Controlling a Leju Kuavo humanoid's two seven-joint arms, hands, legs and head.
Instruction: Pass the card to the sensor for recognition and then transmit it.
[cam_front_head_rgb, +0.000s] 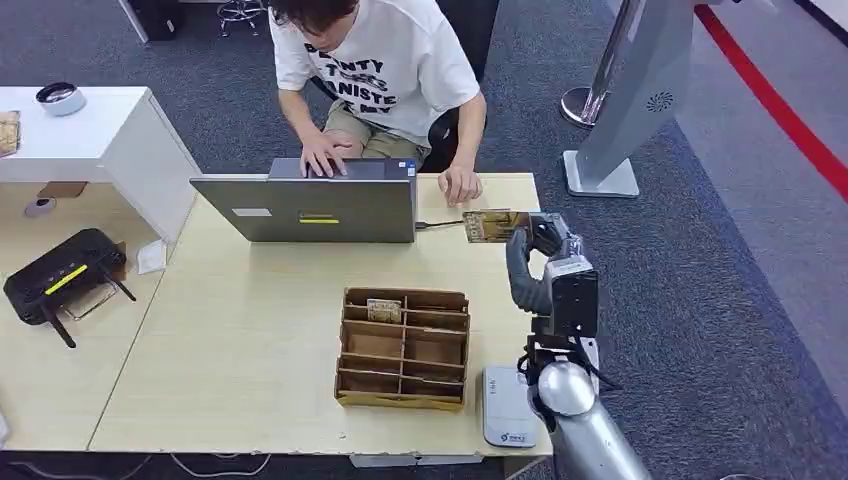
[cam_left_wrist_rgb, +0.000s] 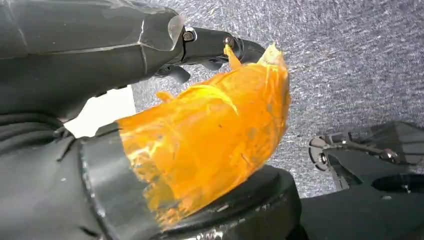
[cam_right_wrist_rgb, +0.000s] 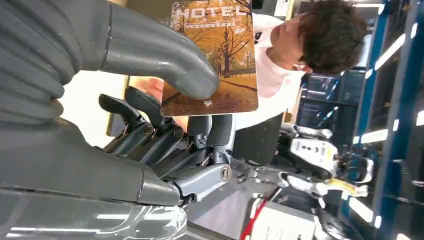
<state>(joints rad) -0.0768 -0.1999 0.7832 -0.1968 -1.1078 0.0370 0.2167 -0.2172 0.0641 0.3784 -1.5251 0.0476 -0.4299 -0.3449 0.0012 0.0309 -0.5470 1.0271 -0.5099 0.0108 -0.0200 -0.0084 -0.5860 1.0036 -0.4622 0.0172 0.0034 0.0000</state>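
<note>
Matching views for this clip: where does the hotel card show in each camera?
Head view: card held by the right hand over the table's far right edge, near the person's hand.
Left wrist view: not in it.
Right wrist view: card under the thumb.
Shared landmark: the person in the white shirt.

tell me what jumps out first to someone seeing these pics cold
The right hand stands out first, holding a hotel card with an autumn tree scene out over the far right edge of the table, toward a person typing at a laptop. Next comes the cardboard divider box at the table's middle, one card standing in a back slot, with a white reader pad just to its right.
</note>
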